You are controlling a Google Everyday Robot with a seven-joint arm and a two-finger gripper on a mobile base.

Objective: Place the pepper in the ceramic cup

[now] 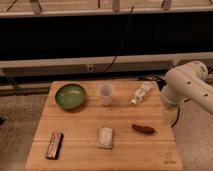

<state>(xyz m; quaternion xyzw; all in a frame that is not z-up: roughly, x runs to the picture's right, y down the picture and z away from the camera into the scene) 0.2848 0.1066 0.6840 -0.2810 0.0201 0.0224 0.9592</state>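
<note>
The pepper (144, 129), small, dark red-brown and tapered, lies on the wooden table (80, 125) at the right, toward the front. The ceramic cup (105, 94), plain and whitish, stands upright at the back middle of the table. My white arm (187, 85) comes in from the right. Its gripper (170, 117) hangs at the table's right edge, just right of and slightly behind the pepper, apart from it. The cup is well to the left of the gripper.
A wide green bowl (70, 95) stands left of the cup. A white bottle (141, 93) lies at the back right. A pale flat packet (105, 136) lies front middle and a brown bar (54, 144) front left. A dark wall with a cable runs behind the table.
</note>
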